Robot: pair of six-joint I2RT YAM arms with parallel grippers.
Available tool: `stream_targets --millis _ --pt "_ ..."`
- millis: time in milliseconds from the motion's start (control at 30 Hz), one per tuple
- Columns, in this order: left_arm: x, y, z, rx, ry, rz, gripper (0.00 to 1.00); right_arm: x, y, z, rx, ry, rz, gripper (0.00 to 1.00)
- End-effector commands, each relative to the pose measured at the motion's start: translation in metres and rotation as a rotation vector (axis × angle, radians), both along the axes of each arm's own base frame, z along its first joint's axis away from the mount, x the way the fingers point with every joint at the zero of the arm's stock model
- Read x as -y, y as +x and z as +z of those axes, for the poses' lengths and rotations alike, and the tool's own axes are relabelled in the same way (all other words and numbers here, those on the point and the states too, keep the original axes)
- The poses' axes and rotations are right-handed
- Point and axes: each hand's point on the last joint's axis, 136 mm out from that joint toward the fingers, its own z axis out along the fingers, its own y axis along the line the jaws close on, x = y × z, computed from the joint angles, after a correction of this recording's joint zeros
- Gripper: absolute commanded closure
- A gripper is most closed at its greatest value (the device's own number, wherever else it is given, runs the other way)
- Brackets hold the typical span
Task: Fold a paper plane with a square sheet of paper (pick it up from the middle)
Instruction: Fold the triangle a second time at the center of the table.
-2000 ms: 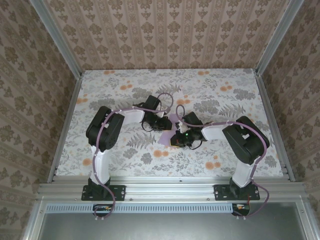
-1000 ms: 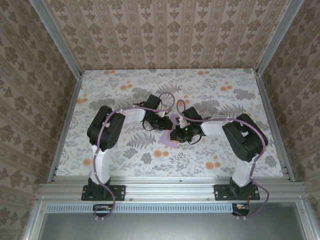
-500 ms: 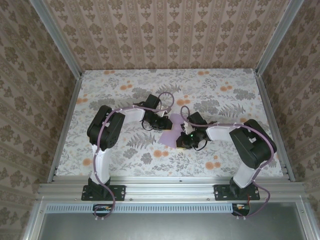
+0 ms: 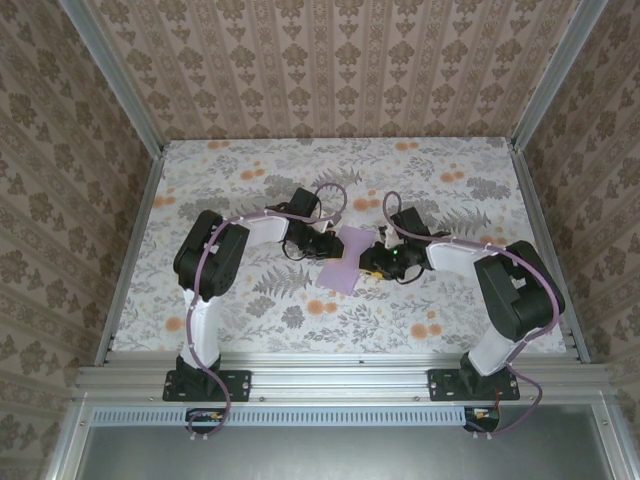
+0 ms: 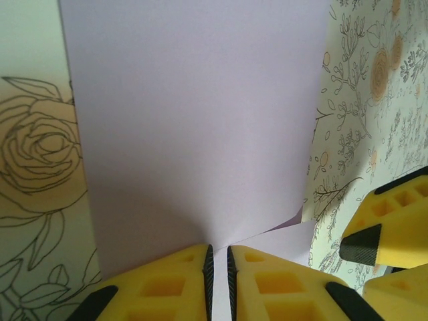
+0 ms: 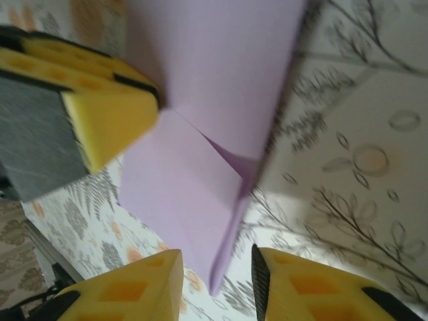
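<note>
My left gripper [image 5: 218,267] presses down on the square sheet of paper [image 5: 194,120] (creased, pale lilac); my right gripper [image 6: 214,275] gapes, jaws apart, at its right edge.

On the tabletop [image 4: 250,160], the square sheet of paper [image 4: 348,266] lies between my left end effector [image 5: 217,254] and my right end effector [image 6: 217,264].

We can read no text, label, brand, number or sign in these views. The square sheet of paper [image 4: 348,268] is plain lilac, and the counter [image 4: 250,160] and the walls [image 4: 330,60] carry floral ornament without any lettering.
</note>
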Motion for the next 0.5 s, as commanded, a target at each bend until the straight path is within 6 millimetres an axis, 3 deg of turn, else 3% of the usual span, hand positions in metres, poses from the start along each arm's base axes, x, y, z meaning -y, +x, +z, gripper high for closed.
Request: stream_targets --millis 0,467 --pt "-0.019 -0.002 -0.031 -0.025 0.091 0.028 0.82 -0.008 0.018 0.007 0.026 0.025 -0.013 0.64" --pt "-0.016 -0.005 -0.032 -0.043 0.065 0.018 0.82 0.002 0.029 -0.012 0.013 -0.102 0.017 0.63"
